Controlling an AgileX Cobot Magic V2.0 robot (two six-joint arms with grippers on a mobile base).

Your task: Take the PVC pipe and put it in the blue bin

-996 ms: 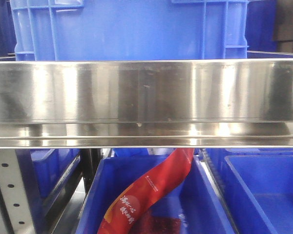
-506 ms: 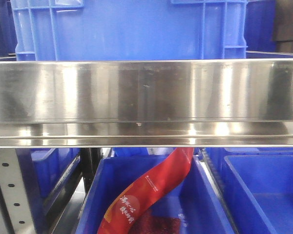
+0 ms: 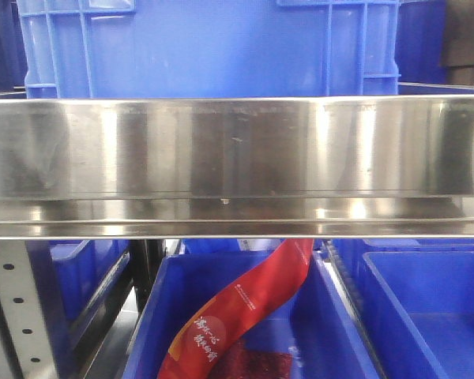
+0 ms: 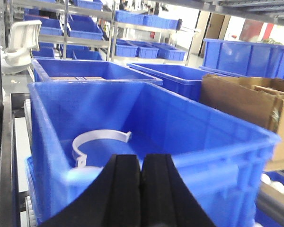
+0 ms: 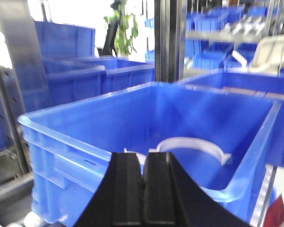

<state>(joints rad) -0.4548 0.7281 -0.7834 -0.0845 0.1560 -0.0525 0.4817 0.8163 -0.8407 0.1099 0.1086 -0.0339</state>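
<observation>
So both pincers are pressed fully closed with nothing between them; left gripper (image 4: 141, 163) and right gripper (image 5: 143, 163) each hover at the near rim of the blue bin (image 4: 213, 127); the white curved PVC pipe (image 4: 97, 142) lies on the bin floor, so the drop looks done. Front view hasn't budged over the last second, only reflections shifting on the steel shelf (image 3: 237, 158); that shelf hides both arms, and the pipe's near end is cut off behind the fingers.
</observation>
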